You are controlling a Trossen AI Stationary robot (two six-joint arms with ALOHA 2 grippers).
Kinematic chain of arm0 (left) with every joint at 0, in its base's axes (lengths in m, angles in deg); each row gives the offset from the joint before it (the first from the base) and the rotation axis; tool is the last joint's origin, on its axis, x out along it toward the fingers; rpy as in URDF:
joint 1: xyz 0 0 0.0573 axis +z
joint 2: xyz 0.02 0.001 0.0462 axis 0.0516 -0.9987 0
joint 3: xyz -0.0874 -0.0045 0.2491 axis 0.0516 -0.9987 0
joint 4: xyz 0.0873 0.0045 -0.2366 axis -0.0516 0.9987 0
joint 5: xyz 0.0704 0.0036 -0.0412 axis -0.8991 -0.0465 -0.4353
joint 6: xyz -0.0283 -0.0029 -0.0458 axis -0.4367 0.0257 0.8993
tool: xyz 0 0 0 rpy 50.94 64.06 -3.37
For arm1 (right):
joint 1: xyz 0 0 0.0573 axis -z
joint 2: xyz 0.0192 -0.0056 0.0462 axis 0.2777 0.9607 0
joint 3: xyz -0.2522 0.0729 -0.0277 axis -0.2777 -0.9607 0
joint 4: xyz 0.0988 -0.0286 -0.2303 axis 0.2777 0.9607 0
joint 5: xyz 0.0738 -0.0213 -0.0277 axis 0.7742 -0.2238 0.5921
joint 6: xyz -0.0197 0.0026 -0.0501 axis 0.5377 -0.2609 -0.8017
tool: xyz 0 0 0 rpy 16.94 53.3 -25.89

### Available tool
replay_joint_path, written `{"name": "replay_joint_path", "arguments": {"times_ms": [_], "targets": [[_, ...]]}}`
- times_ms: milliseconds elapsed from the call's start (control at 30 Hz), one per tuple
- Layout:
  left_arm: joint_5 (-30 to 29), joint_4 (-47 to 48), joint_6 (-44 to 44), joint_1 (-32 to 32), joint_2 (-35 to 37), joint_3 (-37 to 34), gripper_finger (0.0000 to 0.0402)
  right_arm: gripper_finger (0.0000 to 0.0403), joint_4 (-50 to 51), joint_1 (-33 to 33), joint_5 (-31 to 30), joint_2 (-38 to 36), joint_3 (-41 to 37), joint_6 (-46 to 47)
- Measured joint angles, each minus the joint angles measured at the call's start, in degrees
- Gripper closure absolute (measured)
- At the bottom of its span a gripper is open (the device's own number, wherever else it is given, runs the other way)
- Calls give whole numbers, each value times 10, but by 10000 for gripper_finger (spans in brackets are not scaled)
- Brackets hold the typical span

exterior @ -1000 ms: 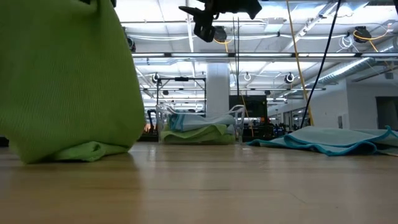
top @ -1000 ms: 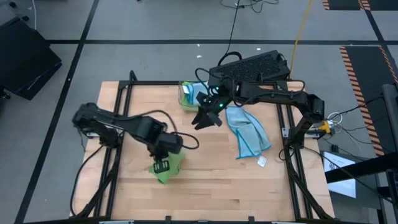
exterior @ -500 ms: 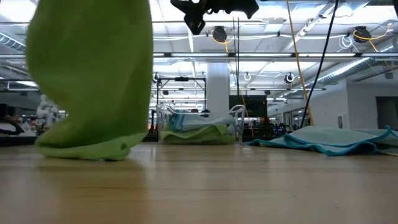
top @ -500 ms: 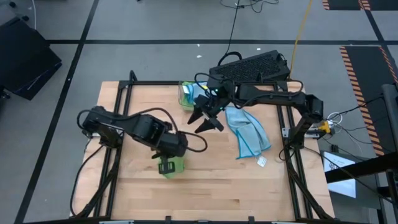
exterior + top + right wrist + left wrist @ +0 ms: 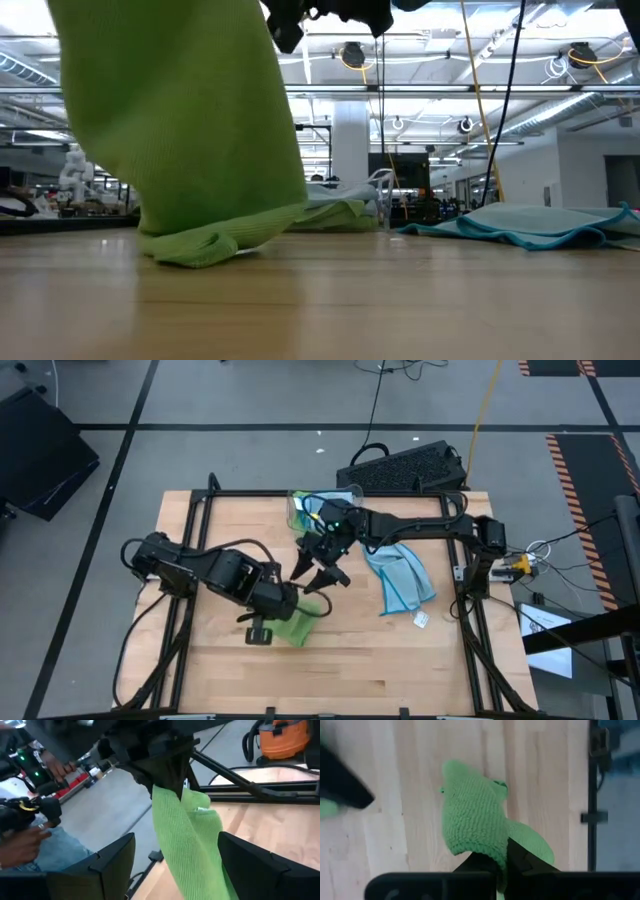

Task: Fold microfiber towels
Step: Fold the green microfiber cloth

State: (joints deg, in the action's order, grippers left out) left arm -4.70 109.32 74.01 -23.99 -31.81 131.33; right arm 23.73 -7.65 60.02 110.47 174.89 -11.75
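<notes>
Left gripper (image 5: 283, 603) pinches the green towel (image 5: 300, 625) above mid-bench, its hem dragging. Right gripper (image 5: 318, 573), jaws wide, hovers just beside it; a mistimed grab could bunch the cloth. Blue towel (image 5: 400, 575) lies toward the right edge; the bin (image 5: 296, 508), probably holding more, sits at the far edge.

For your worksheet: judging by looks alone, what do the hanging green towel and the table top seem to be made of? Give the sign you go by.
Green towel: seemingly a soft knitted or looped microfiber cloth, matte; fine ribbed texture shows, and it drapes limply from the left gripper.
Table top: apparently light wood, smooth with a slight sheen; parallel plank strips and grain lines show.
</notes>
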Motion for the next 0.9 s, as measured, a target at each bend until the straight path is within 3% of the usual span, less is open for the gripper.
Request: {"name": "replay_joint_path", "arguments": {"times_ms": [167, 333, 500, 767, 900], "targets": [[-8, -1, -81, -25, -7, -3, 396, 128, -48, 0, 17, 17, 1, 53], [-63, 0, -56, -33, -6, -3, 396, 128, -96, -20, 16, 40, 1, 57], [-71, 0, -40, -33, -5, -3, 396, 129, -86, -44, 18, 56, 1, 58], [-89, -1, 17, -33, -5, -3, 396, 129, -65, -62, 146, 56, 1, 136], [-112, 0, 44, -30, -5, -3, 396, 129, -66, -74, 178, 55, 1, 167]]}}
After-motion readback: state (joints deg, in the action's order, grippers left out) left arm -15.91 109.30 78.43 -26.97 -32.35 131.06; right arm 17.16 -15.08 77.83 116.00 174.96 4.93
